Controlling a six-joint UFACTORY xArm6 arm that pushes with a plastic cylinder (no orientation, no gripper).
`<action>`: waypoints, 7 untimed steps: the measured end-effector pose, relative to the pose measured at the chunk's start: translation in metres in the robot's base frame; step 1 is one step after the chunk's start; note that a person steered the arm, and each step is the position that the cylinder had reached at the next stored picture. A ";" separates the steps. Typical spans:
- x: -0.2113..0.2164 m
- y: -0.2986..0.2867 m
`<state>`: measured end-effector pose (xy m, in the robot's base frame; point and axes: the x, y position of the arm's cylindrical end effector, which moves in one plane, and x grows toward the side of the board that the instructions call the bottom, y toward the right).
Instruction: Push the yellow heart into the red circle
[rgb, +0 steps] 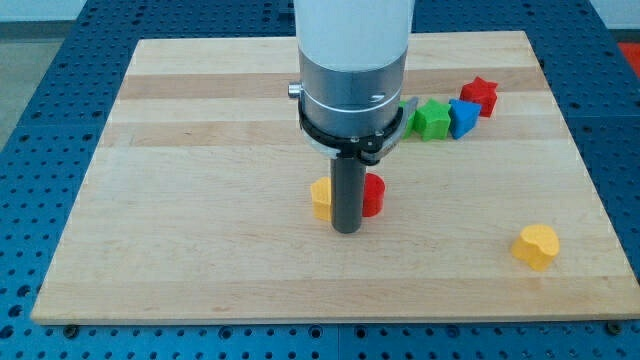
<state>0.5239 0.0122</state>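
Observation:
The yellow heart lies alone near the board's lower right. The red circle sits near the board's middle, partly hidden behind my rod. My tip rests on the board just in front of the red circle, between it and a second yellow block on its left whose shape I cannot make out. The tip is far to the left of the yellow heart.
A green block, a blue block and a red star stand in a row at the upper right. The arm's wide body hides part of the board's top middle. The wooden board ends at blue table edges.

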 end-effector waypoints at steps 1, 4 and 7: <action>0.000 0.000; 0.075 0.119; 0.075 0.240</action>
<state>0.5984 0.2525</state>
